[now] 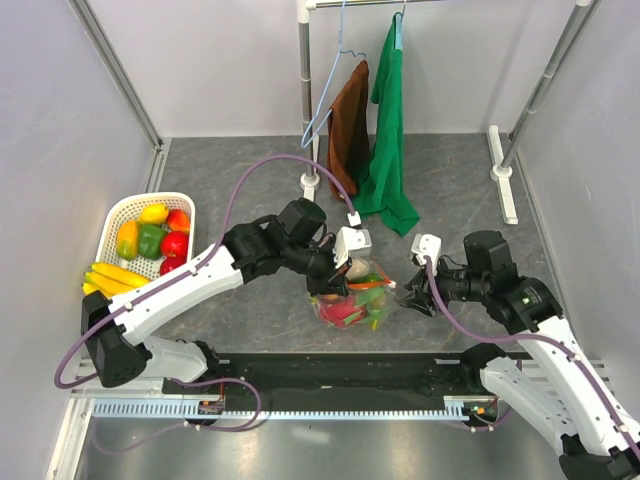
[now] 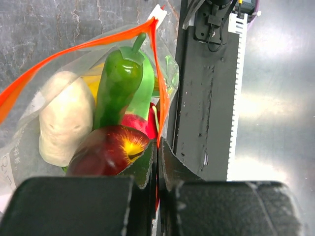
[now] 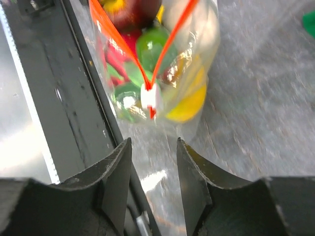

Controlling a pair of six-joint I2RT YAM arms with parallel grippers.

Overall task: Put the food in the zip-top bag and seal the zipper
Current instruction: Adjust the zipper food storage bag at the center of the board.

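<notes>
We see the zip-top bag [image 1: 352,300] mid-table [image 1: 250,180], btwn both arms, holding a green pepper [image 2: 115,83], whitish round piece [image 2: 64,118] & red apple [image 2: 106,152]. Left gripper [image 2: 157,147]: jaws narrow, pinching the zipper [image 2: 88,44], which gapes open. Right gripper [image 3: 153,147]: jaws wide, holding nothing, just short of the white slider [image 3: 149,96]. Banana bunch [image 1: 112,275] lies at the basket [image 1: 128,202] near edge.

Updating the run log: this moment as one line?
stage: sealing | left pincer: shut on zipper | right pincer: open, short of slider | zip-top bag: food inside, mouth open
</notes>
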